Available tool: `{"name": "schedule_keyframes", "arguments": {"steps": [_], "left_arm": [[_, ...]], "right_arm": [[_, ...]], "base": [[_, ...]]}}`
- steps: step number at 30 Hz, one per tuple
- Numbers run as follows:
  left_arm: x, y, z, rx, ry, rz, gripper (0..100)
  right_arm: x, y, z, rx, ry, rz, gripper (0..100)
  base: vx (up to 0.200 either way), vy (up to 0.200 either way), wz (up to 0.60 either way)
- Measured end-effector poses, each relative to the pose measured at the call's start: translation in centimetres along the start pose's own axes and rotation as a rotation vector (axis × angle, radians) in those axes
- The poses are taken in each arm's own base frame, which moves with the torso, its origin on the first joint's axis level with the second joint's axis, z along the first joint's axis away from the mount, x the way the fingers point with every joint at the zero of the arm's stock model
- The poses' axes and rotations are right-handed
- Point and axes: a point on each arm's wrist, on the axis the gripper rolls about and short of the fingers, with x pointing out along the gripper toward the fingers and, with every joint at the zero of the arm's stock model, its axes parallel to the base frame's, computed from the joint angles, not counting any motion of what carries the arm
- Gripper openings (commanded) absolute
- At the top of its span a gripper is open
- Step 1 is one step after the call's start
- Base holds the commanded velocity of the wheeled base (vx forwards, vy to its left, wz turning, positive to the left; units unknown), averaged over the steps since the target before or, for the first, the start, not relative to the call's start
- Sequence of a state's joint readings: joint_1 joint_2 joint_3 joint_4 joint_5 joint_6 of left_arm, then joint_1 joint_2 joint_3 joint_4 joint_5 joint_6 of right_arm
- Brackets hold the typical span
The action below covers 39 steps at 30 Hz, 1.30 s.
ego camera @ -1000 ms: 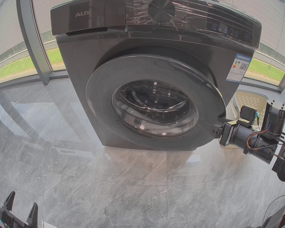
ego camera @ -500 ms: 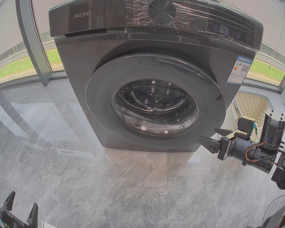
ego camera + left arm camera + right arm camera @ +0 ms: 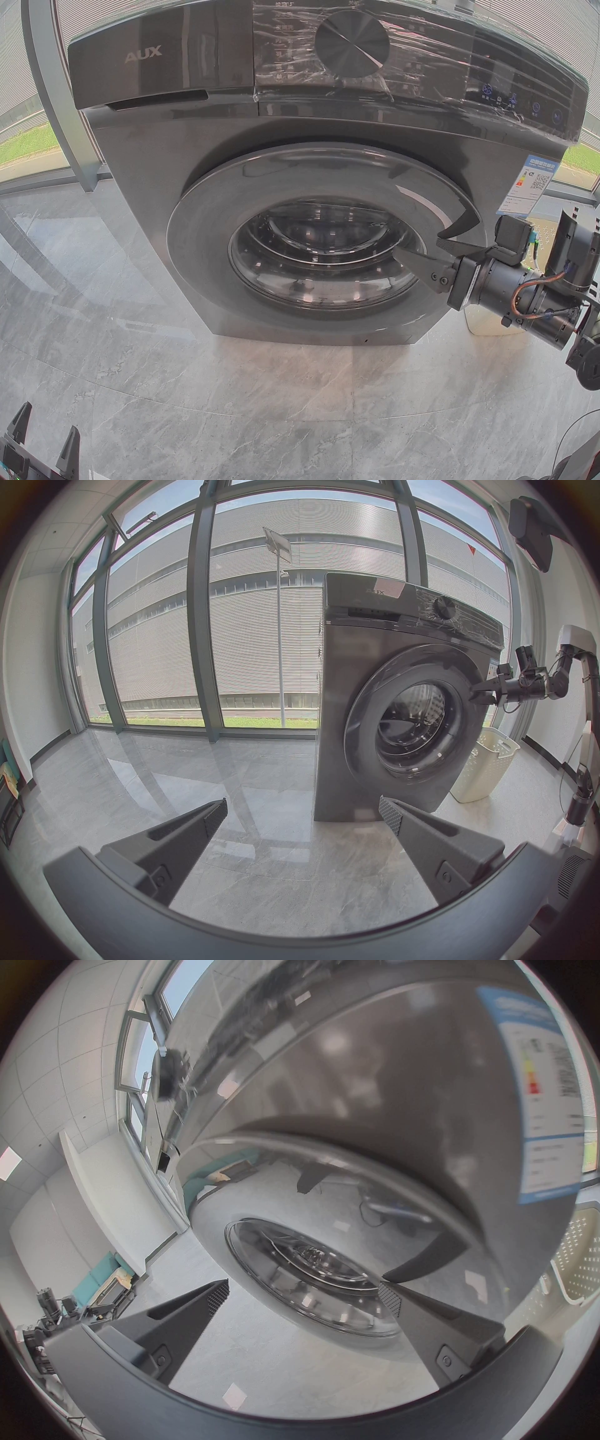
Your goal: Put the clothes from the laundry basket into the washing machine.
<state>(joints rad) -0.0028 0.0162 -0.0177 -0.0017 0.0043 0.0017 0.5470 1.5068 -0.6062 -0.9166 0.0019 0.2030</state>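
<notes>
**Right claw spread at the washer door; laundry basket beside the machine**

The dark grey washing machine (image 3: 156, 162) stands on a pale marble-look floor (image 3: 281, 400) in front of tall windows (image 3: 156, 636). Its round door (image 3: 206, 237) with the glass porthole appears shut against the front.

The white perforated laundry basket (image 3: 484, 764) sits on the floor just beside the machine, on the robot's right. What it holds cannot be made out.

The right gripper (image 3: 417, 245) is held level in front of the door's right edge, close to the dark reflection of a finger, with its two fingers spread apart and nothing between them. Whether a fingertip touches the door cannot be told.

The left gripper (image 3: 303, 808) is low and well away from the machine, its fingers also spread wide and empty.

A blue-edged label (image 3: 528, 185) is stuck on the front at upper right, and a round dial (image 3: 352, 44) sits on the film-wrapped control panel.
</notes>
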Motion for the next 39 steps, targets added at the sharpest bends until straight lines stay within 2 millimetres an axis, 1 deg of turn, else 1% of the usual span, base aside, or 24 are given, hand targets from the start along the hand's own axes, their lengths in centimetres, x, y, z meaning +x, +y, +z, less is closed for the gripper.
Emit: {"name": "schedule_keyframes", "arguments": {"steps": [3, 7, 12, 14, 16, 18, 21, 22, 26, 28, 32, 39], "left_arm": [[0.0, 0.0, 0.0, 0.000, -0.001, 0.000, 100], [0.0, 0.0, 0.0, 0.000, 0.000, -0.001, 100], [0.0, 0.0, 0.0, 0.000, 0.000, 0.000, 100], [0.0, 0.0, 0.0, 0.000, 0.000, 0.000, 100], [0.0, 0.0, 0.0, 0.000, 0.000, 0.000, 100], [0.0, 0.0, 0.0, -0.001, 0.000, 0.000, 100], [0.0, 0.0, 0.0, -0.001, 0.000, 0.000, 100], [0.0, 0.0, 0.0, -0.001, 0.000, 0.000, 100], [0.0, 0.0, 0.0, -0.001, 0.000, 0.000, 100], [0.0, 0.0, 0.0, -0.001, 0.000, 0.000, 100], [0.0, 0.0, 0.0, -0.001, 0.000, 0.000, 100], [0.0, 0.0, 0.0, -0.002, 0.000, -0.001, 100]], "right_arm": [[0.2, -0.5, 0.2, 0.003, -0.002, -0.034, 100], [0.2, -1.1, -0.3, -0.001, 0.058, -0.081, 100], [0.0, -1.2, -0.4, -0.007, 0.073, -0.094, 100], [-0.6, -1.0, -0.6, -0.014, 0.054, -0.087, 100], [-1.4, -0.7, -0.6, -0.021, -0.005, -0.057, 100], [-2.6, -0.4, -0.9, -0.036, -0.022, -0.037, 100], [-5.0, -0.2, -2.4, -0.050, 0.024, -0.014, 100], [-6.0, -0.1, -3.0, -0.055, 0.053, 0.001, 100], [-10.1, -0.2, -4.3, -0.067, 0.079, 0.029, 100], [-11.6, -0.4, -4.6, -0.072, 0.079, 0.026, 100], [-14.8, -1.1, -4.9, -0.080, 0.063, -0.018, 100], [-20.2, -1.9, -5.8, -0.107, 0.032, -0.154, 100]], "base": [[0.000, 0.000, 0.00], [0.000, 0.000, 0.00], [0.000, 0.000, 0.00], [0.000, 0.000, 0.00], [0.000, 0.000, 0.00], [0.000, 0.000, 0.00], [0.000, 0.000, 0.00], [0.000, 0.000, 0.00], [0.000, 0.000, 0.00], [0.000, 0.000, 0.00], [0.000, 0.000, 0.00], [0.000, 0.000, 0.00]]}}
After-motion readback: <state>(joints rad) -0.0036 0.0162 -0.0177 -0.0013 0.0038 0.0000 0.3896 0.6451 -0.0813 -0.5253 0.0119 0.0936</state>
